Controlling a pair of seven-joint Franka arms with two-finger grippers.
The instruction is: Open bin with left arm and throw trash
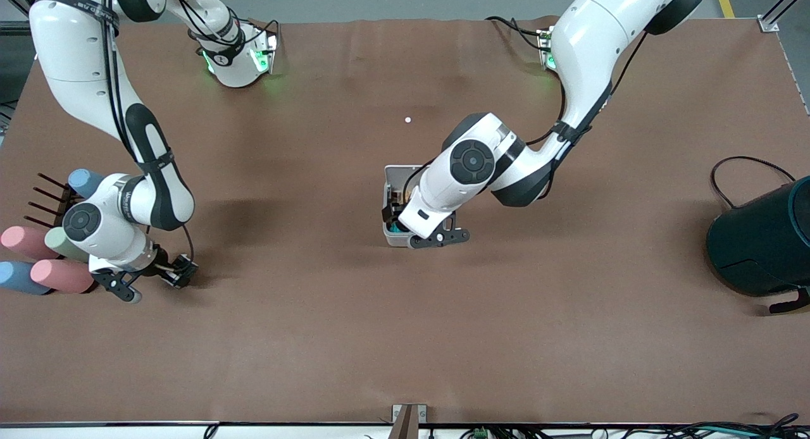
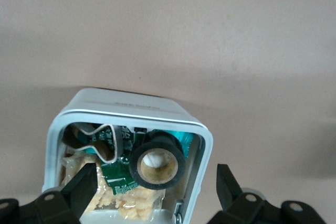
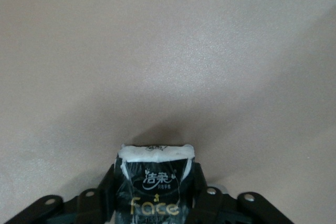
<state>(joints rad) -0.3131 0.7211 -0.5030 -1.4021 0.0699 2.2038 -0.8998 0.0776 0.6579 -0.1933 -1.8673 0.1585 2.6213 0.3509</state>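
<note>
The small white-grey bin [image 1: 393, 239] stands mid-table with its lid [image 1: 400, 173] tipped back. My left gripper [image 1: 395, 221] hangs open over it, holding nothing. In the left wrist view its fingers [image 2: 84, 190] straddle one bin wall [image 2: 206, 145]. A black tape roll [image 2: 157, 163], a dark looped band [image 2: 102, 141] and wrappers lie in the bin. My right gripper [image 1: 169, 269] is low at the table toward the right arm's end, shut on a black tissue packet [image 1: 183, 272]. The right wrist view shows the packet [image 3: 157, 190] squeezed in the right gripper [image 3: 156, 174].
Pastel cylinders on a dark rack [image 1: 38, 262] lie right beside the right wrist. A big dark drum [image 1: 759, 243] with a looped cable [image 1: 728, 173] sits at the left arm's end. A tiny white speck [image 1: 407, 119] lies farther from the front camera than the bin.
</note>
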